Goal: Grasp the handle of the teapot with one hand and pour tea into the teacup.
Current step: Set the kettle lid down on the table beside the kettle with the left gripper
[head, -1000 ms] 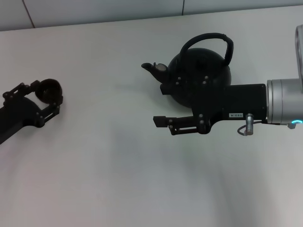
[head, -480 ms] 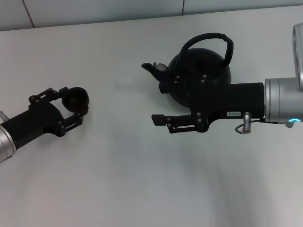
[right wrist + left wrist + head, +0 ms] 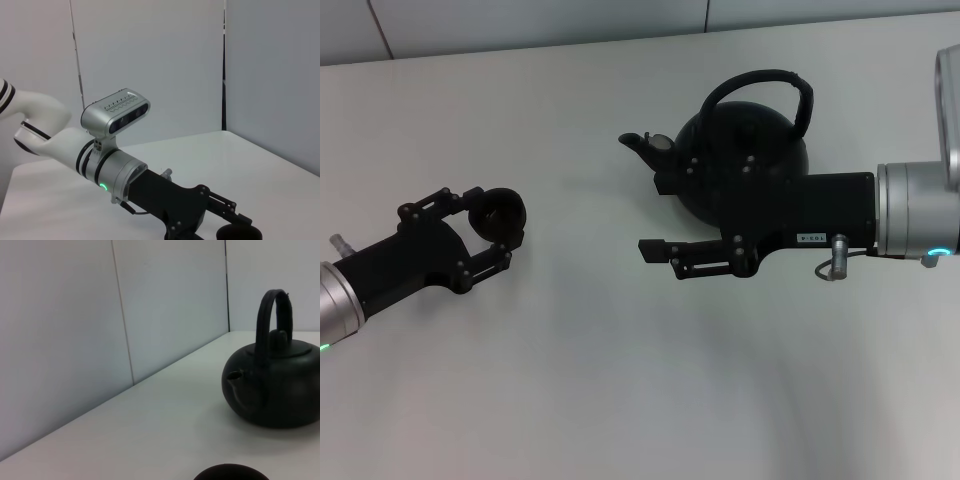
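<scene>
The left gripper (image 3: 498,228) clasps the tiny dark round teacup (image 3: 501,212) out left. The big matte-black round teapot (image 3: 745,160) sits far right, arched black handle (image 3: 766,82) ungrasped. The right gripper (image 3: 654,218) hovers wide open at its near side (empty); I'd say set the cup by the spout, then hook the handle.

One large round matte-black teapot (image 3: 745,160) is counted, with one arched black handle (image 3: 760,88) and one short spout (image 3: 638,146); one tiny dark round teacup (image 3: 501,214) is seen; two black robot grippers are counted, left (image 3: 492,232) and right (image 3: 653,217); one white table (image 3: 620,380) is seen.

white table (image 3: 620,400) | pale panelled wall (image 3: 60,340) | dark seams
</scene>
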`<action>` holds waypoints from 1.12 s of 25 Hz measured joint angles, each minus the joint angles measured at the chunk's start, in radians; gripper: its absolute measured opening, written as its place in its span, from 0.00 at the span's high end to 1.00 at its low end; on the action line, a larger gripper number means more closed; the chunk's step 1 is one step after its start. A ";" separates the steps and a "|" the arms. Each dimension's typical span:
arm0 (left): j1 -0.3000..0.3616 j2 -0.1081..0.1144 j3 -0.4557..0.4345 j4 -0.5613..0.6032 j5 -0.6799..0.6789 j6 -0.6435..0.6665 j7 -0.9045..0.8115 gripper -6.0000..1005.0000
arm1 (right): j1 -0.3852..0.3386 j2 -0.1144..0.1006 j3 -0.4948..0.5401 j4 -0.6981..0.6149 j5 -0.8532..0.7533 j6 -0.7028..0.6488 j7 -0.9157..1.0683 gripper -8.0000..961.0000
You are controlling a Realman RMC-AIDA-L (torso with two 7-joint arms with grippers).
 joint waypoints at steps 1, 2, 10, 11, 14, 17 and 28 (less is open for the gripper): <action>-0.001 0.000 0.003 0.000 0.000 0.000 0.000 0.31 | 0.000 0.000 0.000 0.000 0.000 0.000 0.000 0.21; -0.001 0.000 0.003 0.000 0.000 0.000 0.000 0.31 | 0.000 0.000 0.000 0.000 0.000 0.000 0.000 0.21; -0.010 -0.002 0.045 -0.006 -0.004 0.022 0.000 0.31 | 0.000 -0.001 -0.002 0.001 0.000 0.002 0.000 0.21; -0.011 -0.003 0.053 -0.006 -0.005 0.024 0.000 0.31 | 0.003 -0.001 -0.002 0.004 0.000 0.002 0.000 0.21; -0.016 -0.004 0.065 -0.006 -0.007 0.026 0.000 0.31 | 0.006 -0.001 -0.002 0.010 0.000 0.002 0.000 0.21; -0.016 -0.004 0.065 -0.006 -0.007 0.026 0.000 0.31 | 0.009 -0.001 0.001 0.015 0.000 0.002 0.000 0.21; -0.025 -0.004 0.104 -0.009 -0.002 0.023 -0.001 0.31 | 0.010 -0.001 0.005 0.014 0.000 0.002 0.000 0.21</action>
